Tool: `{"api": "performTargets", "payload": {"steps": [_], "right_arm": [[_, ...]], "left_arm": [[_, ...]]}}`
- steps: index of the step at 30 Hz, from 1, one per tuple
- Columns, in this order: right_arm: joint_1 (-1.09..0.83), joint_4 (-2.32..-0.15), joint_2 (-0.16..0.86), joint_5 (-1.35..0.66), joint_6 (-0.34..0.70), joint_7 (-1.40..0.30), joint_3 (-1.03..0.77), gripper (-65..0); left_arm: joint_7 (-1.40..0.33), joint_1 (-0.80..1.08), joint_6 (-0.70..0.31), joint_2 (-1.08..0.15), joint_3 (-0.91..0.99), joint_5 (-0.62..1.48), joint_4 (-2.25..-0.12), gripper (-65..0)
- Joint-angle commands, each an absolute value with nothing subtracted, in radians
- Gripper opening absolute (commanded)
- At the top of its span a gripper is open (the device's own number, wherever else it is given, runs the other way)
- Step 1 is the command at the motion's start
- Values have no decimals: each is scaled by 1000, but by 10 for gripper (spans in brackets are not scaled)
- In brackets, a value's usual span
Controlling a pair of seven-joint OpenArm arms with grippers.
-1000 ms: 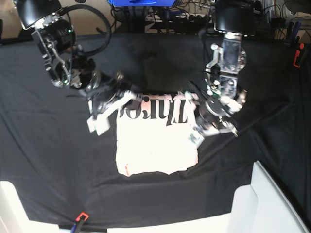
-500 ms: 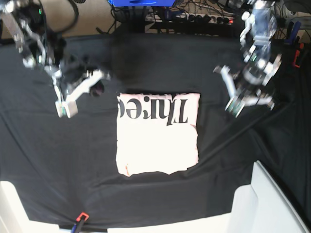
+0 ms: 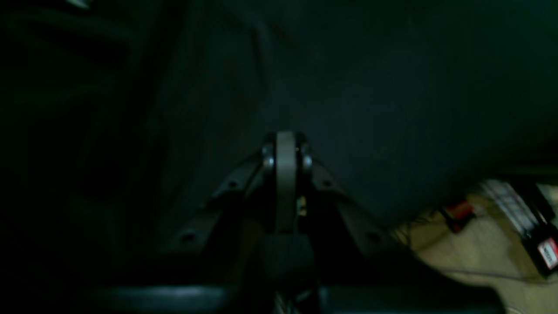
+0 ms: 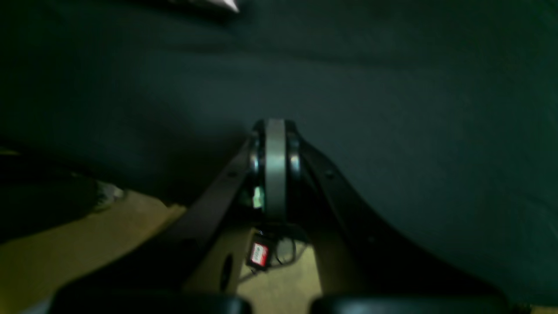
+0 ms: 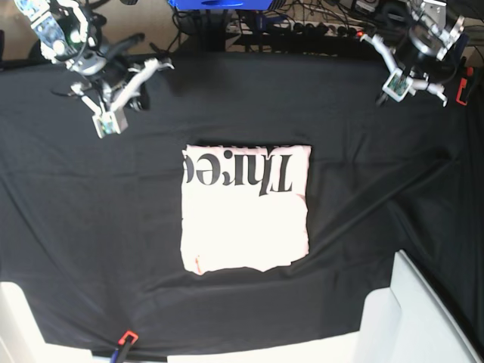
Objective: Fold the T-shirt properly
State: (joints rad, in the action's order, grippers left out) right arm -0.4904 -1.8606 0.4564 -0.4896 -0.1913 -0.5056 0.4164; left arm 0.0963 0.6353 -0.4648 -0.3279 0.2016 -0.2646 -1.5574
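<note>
Both arms have pulled back to the far corners.
T-shirt lies folded square; jaws shut, empty; nothing apparently left.

The base camera looks straight down from high up at the whole black cloth. Each wrist camera sits just behind its own gripper, looking along it, close to the cloth and its edge. All three views share that dark cloth, with floor beyond it.
</note>
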Motion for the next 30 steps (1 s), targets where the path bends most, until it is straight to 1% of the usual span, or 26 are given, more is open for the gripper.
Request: {"api": "performTargets", "payload": {"steps": [1,4,8,9,13,21,23,25,30], "right_arm": [[-513,-1877,466,-475,-186,-487,389,-650],[-573,-1877,466,-469,-170,-486,308,-650],[-656,-1877,461,-467,-30,-467,197,-650],[-680,-1877,460,-467,-10,-455,176,-650],[-762,-1877,460,-467,-1,-441,119,-650],[-917,-1874,456,-473,-1,-446,87,-650],[-941,-1863,435,-473,-1,-446,90,-650],[-937,-1804,400,-470,1,-446,87,-650],[-786,-1503,341,-469,2,-453,93,-650]], "left_arm": [[143,644,-450,-344,220,-257,-1549,-650],[203,674,-450,-344,248,-257,-1506,-650],[268,722,-450,-348,251,-259,-1471,-650],[283,731,-450,-348,251,-259,-1468,-650],[297,779,-449,-348,278,-259,-1463,-650],[292,883,-449,-340,280,-260,-1445,-650],[292,886,-449,-329,274,-260,-1399,-650],[292,863,-449,-321,249,-260,-1307,-650],[289,730,-449,-318,128,-260,-1001,-650]]}}
